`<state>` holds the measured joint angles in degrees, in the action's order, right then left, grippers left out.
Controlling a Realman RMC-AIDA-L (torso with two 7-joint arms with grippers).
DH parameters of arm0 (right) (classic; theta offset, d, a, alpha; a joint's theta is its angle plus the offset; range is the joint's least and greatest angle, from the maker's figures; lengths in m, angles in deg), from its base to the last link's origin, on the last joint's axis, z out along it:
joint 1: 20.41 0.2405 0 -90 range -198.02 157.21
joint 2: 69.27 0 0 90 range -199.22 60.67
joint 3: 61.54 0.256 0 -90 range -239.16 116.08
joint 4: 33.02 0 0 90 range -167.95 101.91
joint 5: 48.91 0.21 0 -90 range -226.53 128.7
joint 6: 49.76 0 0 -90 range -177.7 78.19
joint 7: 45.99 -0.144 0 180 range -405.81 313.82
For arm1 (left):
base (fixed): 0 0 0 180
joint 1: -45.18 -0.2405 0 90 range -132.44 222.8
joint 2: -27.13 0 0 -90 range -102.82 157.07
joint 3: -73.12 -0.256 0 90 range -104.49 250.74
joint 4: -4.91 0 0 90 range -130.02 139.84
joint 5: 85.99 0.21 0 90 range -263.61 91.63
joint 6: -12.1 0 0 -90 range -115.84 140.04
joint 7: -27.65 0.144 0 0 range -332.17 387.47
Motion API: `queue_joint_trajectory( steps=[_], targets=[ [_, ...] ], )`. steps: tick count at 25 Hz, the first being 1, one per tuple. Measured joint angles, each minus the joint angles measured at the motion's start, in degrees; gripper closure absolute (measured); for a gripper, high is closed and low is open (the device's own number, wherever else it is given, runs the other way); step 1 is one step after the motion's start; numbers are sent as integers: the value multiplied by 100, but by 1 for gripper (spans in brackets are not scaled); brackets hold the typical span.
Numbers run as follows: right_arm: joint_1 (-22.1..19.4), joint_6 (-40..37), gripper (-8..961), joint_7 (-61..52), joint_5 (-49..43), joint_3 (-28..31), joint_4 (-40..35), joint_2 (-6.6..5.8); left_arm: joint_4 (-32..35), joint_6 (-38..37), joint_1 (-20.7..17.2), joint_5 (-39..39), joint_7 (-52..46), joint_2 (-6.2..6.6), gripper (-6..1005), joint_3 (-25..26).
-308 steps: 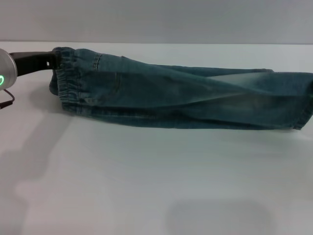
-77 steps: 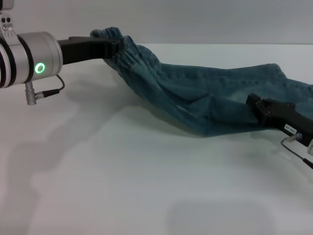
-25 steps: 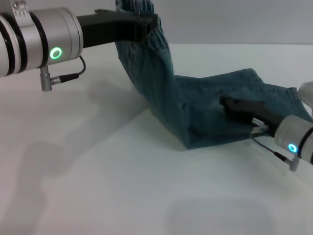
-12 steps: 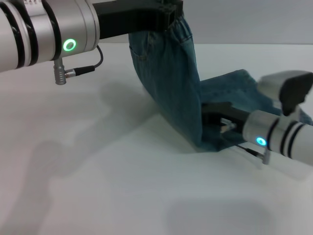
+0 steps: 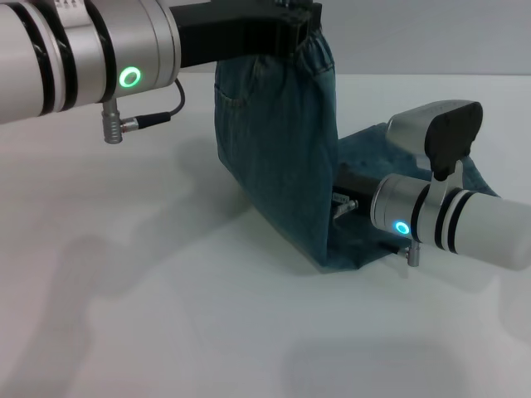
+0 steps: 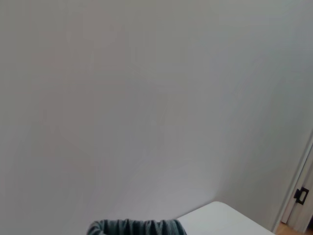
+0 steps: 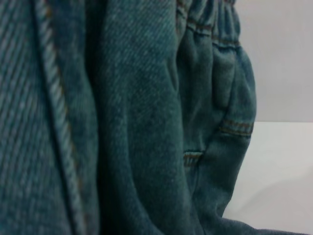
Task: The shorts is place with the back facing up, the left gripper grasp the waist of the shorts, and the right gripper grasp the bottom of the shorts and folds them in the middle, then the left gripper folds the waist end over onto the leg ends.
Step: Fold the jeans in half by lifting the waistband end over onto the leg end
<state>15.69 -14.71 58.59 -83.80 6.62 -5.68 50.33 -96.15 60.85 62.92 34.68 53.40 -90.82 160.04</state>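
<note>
The blue denim shorts hang from their elastic waist, which my left gripper holds shut high above the table. The cloth drops to a fold on the table, and the leg part lies flat behind it. My right gripper reaches in low over the leg part, its tip hidden behind the hanging cloth. The left wrist view shows the waist against the wall. Denim fills the right wrist view, with the gathered waist above.
The white table spreads out on the front and left. A grey wall rises behind it. A table corner and a door edge show in the left wrist view.
My left gripper has lifted the waist and carried it well to the right, so the cloth now hangs down to the fold. The right arm has pushed further left under it.
</note>
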Motion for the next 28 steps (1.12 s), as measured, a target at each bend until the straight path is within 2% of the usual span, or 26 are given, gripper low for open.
queue_joint_trajectory(
  steps=[7, 14, 19, 23, 28],
  targets=[
    [17, -13, 956, -81, 17, -67, 78, 8, 53, -14, 41, -15, 45, -8, 938, -22],
    [259, -42, 955, -122, 472, -650, 162, 13, 128, -53, 65, -57, 57, -9, 938, -67],
    [325, -212, 955, -85, 522, -773, 181, 6, 197, -92, 100, -60, 58, -9, 938, -95],
    [82, -297, 954, -16, 501, -603, 182, -56, 223, -95, 93, -62, 85, -3, 938, -78],
    [-453, -277, 954, 502, 465, 22, 176, -155, 236, -95, 79, -70, 124, -10, 940, -61]
  ],
)
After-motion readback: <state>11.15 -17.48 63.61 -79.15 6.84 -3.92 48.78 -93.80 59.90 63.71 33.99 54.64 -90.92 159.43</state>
